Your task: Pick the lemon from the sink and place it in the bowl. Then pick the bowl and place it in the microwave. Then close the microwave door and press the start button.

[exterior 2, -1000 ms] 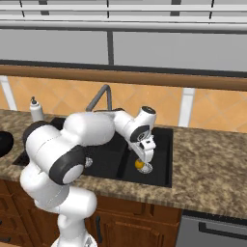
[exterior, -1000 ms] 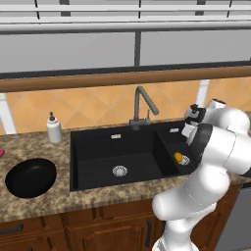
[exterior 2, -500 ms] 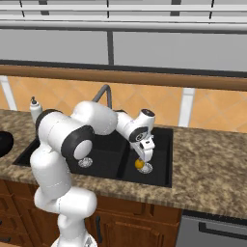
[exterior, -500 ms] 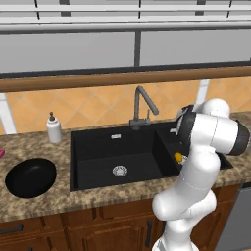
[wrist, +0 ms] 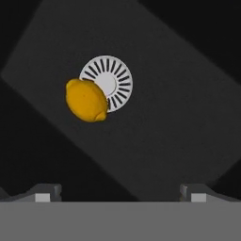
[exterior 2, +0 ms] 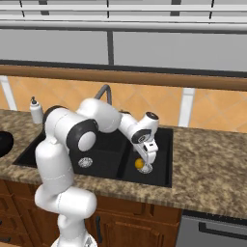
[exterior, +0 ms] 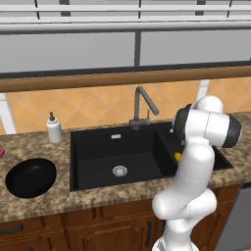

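The lemon (wrist: 85, 100) lies on the floor of the sink's right basin, partly over the round silver drain (wrist: 107, 84). It also appears as the lemon (exterior 2: 140, 164) under the hand, and as a sliver of lemon (exterior: 177, 157) beside the arm. My gripper (exterior 2: 147, 160) hangs open just above it, fingertips (wrist: 44, 193) wide apart, and the lemon sits off to one side of the gap between them. The black sink (exterior: 115, 157) fills the counter's middle. The glossy black bowl (exterior: 30, 177) rests on the counter left of the sink. The microwave and its door are out of view.
A grey arched faucet (exterior: 142, 105) stands behind the sink's divider. A white soap bottle (exterior: 54, 128) sits at the back left. The granite counter (exterior 2: 212, 164) stretches right of the sink, above a grey appliance front (exterior 2: 212, 226). The left basin has its own drain (exterior: 119, 170).
The arm's upper links have swung round, the elbow shifting left in the left base view. The hand stays over the lemon in the right basin, slightly lower. The lemon has not moved.
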Controlling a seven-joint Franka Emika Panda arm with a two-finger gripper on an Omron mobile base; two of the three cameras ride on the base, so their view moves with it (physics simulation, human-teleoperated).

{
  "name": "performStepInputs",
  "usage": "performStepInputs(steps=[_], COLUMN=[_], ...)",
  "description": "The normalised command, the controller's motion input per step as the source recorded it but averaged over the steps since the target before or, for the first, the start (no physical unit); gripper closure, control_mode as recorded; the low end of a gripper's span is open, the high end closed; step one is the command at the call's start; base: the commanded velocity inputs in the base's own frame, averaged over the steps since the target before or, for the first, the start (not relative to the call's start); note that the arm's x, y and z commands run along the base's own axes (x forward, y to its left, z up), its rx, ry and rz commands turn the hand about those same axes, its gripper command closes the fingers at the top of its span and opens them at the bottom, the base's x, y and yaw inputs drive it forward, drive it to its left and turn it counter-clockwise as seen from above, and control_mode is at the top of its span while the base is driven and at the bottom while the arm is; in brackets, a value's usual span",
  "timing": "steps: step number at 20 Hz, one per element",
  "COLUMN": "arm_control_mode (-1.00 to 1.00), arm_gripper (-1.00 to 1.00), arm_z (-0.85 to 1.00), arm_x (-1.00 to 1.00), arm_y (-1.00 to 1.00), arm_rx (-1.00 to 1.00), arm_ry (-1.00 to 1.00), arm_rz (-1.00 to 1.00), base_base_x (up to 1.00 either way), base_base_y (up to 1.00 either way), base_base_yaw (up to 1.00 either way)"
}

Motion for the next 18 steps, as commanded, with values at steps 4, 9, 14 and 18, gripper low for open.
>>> performStepInputs(steps=[4,9,14,18], arm_control_mode=[-1.0,-1.0,-1.0,-1.0], arm_gripper=[-1.0,-1.0,-1.0,-1.0], arm_z=[-0.35,-0.23,-0.17,-0.22], arm_x=[0.13,0.21,0.31,0.23], arm_y=[0.0,-0.01,0.0,-0.01], arm_rx=[0.0,0.0,0.0,0.0], arm_ry=[0.0,-0.01,0.0,0.0], arm_rz=[0.0,0.0,0.0,0.0], base_base_x=[0.0,0.0,0.0,0.0], base_base_y=[0.0,0.0,0.0,0.0], base_base_yaw=[0.0,0.0,0.0,0.0])
